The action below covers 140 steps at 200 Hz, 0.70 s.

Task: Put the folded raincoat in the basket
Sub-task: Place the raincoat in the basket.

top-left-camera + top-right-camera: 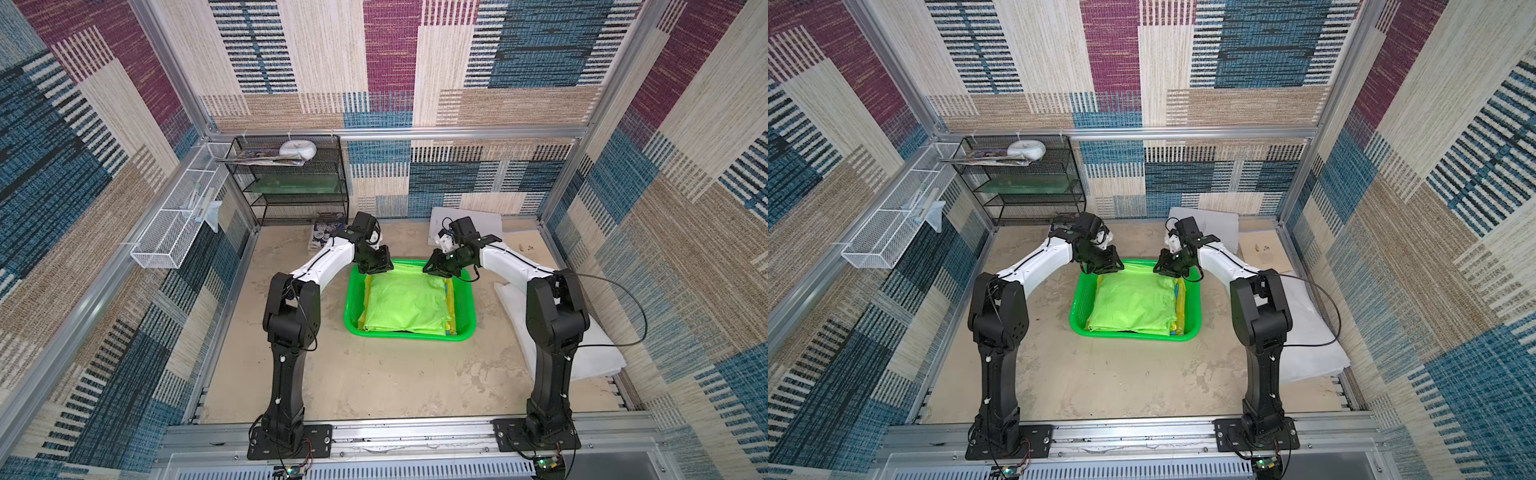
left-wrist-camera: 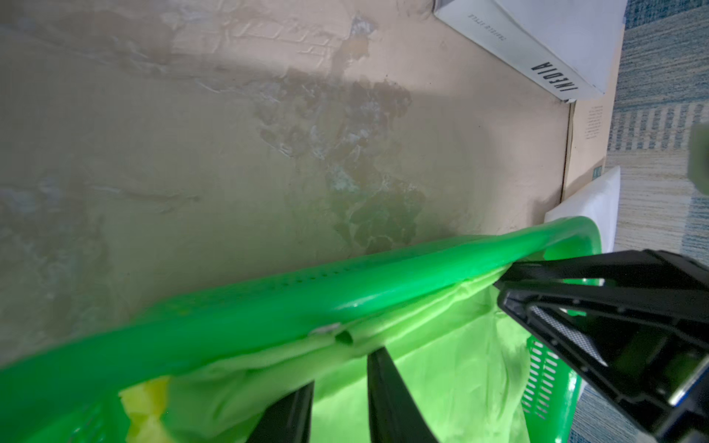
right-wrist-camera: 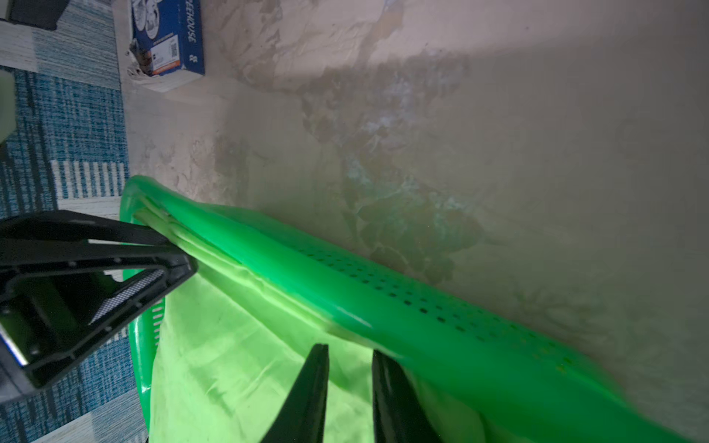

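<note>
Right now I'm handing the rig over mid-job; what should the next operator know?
Left gripper: narrowly open, nothing pinched, at the far edge of the raincoat.
Right gripper: same, at the opposite far corner.
The folded raincoat lies inside the basket, far edge against the rim.
Done: raincoat in.
Left: probably just lift both arms clear.

Two robot arms in both top views: the left arm and the right arm. Two grippers: the left gripper and the right gripper. One green basket. One folded lime raincoat. Toward the upper left of the frame, one black mesh shelf rack and one white wire mesh tray. One blue box. One white book.
</note>
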Each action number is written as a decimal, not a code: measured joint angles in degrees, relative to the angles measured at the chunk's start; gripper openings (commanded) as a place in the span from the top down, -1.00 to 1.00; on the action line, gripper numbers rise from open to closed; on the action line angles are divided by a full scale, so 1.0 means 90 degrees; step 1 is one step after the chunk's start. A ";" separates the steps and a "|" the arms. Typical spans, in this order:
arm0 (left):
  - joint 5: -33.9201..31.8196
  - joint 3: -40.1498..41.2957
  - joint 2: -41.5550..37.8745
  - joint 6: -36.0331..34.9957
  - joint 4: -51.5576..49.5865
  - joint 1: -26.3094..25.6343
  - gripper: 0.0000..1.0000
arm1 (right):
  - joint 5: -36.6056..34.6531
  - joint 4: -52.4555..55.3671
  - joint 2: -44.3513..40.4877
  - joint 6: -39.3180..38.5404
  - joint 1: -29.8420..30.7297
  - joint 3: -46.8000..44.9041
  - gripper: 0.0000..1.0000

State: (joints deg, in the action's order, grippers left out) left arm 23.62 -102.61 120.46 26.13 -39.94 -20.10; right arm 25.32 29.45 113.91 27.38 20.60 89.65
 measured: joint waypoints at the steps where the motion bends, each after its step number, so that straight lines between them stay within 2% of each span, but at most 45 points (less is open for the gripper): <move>1: 0.0000 0.0000 0.0000 0.0000 0.0000 0.0000 0.35 | -0.0005 0.0007 -0.0019 -0.0002 0.0000 -0.0007 0.43; 13: -0.0005 0.0262 -0.0376 0.0002 -0.0024 0.0002 0.32 | -0.0041 0.0078 -0.0381 -0.0019 0.0032 -0.0134 0.42; 31: 0.0117 0.0952 -0.1394 0.0056 0.0114 -0.0049 0.32 | 0.0148 0.0027 -0.1090 -0.0024 0.0085 -0.0478 0.41; 55: 0.0551 0.2064 -0.2540 0.0279 0.0622 -0.0270 0.52 | 0.0639 -0.0221 -0.1858 0.0112 0.0143 -0.1375 0.42; 74: 0.0690 0.2958 -0.2917 0.0418 0.0741 -0.0629 0.58 | 0.0908 -0.0311 -0.2183 0.0330 0.0376 -0.2025 0.42; 105: 0.0661 0.4223 -0.3456 0.0775 0.0962 -0.1049 0.61 | 0.0933 -0.0508 -0.2276 0.0406 0.0979 -0.2446 0.43; 140: 0.0522 0.4928 -0.3716 0.1095 0.1389 -0.1175 0.61 | 0.0707 -0.0563 -0.2273 0.0442 0.1032 -0.3058 0.44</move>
State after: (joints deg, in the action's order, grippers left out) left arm 28.32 -58.26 87.02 35.99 -27.44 -30.68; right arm 31.68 24.38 93.45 31.35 29.89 62.13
